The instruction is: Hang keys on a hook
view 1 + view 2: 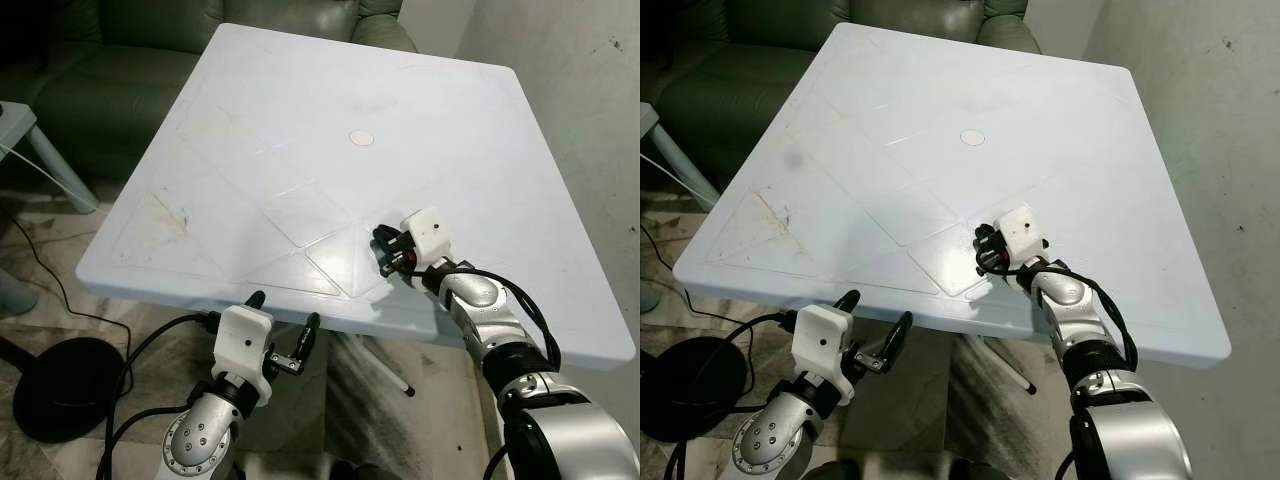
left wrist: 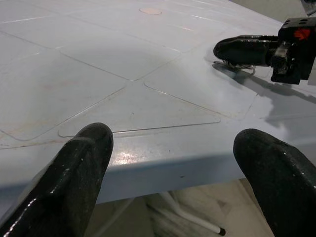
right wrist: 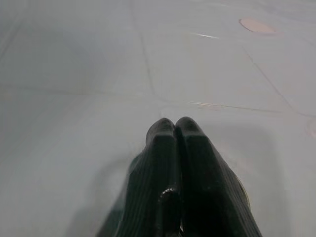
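Pressing on table (image 1: pixel 300 120) — right gripper (image 1: pixel 384 252) closed; left gripper (image 1: pixel 285 318) open, just off edge.

The white counter (image 1: pixel 300 120) offers broad open surface, broken by nothing but a small round cap (image 1: pixel 361 138) at its middle. The right tool (image 1: pixel 385 252) lies low on the near part, fingers pressed together. The left tool (image 1: pixel 284 315) hangs spread just off the near edge, which does not block its way. A green sofa (image 1: pixel 120 60) stands just behind the far edge.
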### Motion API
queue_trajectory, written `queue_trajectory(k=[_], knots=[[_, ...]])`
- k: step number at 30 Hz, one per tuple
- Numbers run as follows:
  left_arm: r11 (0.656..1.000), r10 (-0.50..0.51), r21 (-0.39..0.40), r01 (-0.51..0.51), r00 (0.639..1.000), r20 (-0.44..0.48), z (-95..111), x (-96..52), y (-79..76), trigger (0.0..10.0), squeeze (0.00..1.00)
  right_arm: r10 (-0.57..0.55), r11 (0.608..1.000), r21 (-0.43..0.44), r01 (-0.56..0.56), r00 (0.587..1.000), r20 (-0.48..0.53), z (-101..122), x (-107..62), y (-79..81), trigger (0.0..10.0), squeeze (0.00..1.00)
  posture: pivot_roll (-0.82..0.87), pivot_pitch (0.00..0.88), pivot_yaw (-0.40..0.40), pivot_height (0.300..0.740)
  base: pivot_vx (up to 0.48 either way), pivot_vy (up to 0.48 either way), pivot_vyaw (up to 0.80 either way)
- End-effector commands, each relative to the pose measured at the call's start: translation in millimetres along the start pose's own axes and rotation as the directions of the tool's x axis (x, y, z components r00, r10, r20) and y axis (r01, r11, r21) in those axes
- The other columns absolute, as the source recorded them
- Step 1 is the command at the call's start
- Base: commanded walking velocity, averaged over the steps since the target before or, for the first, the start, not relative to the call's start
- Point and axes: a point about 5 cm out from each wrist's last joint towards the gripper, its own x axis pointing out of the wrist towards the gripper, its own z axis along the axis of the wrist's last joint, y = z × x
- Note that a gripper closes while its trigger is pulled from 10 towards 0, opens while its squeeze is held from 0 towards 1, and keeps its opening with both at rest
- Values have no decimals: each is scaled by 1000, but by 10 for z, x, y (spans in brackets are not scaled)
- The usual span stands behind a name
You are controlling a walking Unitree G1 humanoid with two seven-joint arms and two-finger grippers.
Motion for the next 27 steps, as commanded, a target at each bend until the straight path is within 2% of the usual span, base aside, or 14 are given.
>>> queue_trajectory(k=[1, 6, 7, 8, 9, 18, 23, 24, 25, 26, 27], knots=[[1000, 1, 1, -1, 1000, -9, -3, -4, -15, 10000, 0, -33, 998, 60, 33, 999, 1, 20, 4, -64, 10000, 0, 94, 185, -96, 740, 0, 0, 0], [1000, 2, 3, -2, 1000, -7, -2, 8, -14, 10000, 0, -103, 974, 209, 86, 992, 68, 157, 21, -189, 10000, 0, 93, 183, -95, 740, 0, 0, 0], [1000, 2, 3, -2, 1000, -7, -2, 8, -14, 10000, 0, -103, 974, 209, 86, 992, 68, 157, 21, -189, 10000, 0, 93, 183, -95, 740, 0, 0, 0], [1000, 2, 3, -2, 1000, -7, -1, 11, -15, 10000, 0, -114, 959, 268, 88, 990, 85, 187, 25, -217, 10000, 0, 91, 182, -94, 740, 0, 0, 0], [1000, 2, 3, -2, 1000, -7, -2, 11, -15, 10000, 0, -117, 954, 287, 87, 989, 90, 196, 26, -225, 10000, 0, 91, 182, -93, 740, 0, 0, 0], [1000, 6, 7, -6, 1000, -4, 2, 25, -10, 10000, 0, -155, 909, 409, 83, 977, 146, 293, 24, -308, 10000, 0, 92, 179, -94, 740, 0, 0, 0], [1000, 8, 8, -8, 1000, 0, 8, 40, -9, 10000, 0, -147, 906, 420, 56, 971, 187, 361, 20, -325, 10000, 0, 90, 172, -96, 740, 0, 0, 0], [1000, 8, 7, -8, 1000, 1, 8, 45, -11, 10000, 0, -146, 907, 419, 53, 970, 194, 369, 18, -323, 5255, 0, 89, 170, -97, 740, 0, 0, 0], [1000, 7, 7, -7, 1000, 2, 8, 49, -13, 10000, 0, -147, 908, 417, 50, 968, 204, 379, 15, -324, 4039, 0, 89, 170, -97, 740, 0, 0, 0], [1000, 7, 8, -7, 1000, 2, 8, 54, -14, 10000, 0, -148, 908, 416, 48, 966, 211, 386, 13, -324, 4039, 0, 87, 167, -98, 740, 0, 0, 0], [1000, 7, 7, -7, 1000, 4, 8, 62, -19, 10000, 0, -152, 908, 416, 50, 965, 215, 398, 10, -330, 0, 0, 87, 166, -98, 740, 0, 0, 0]])
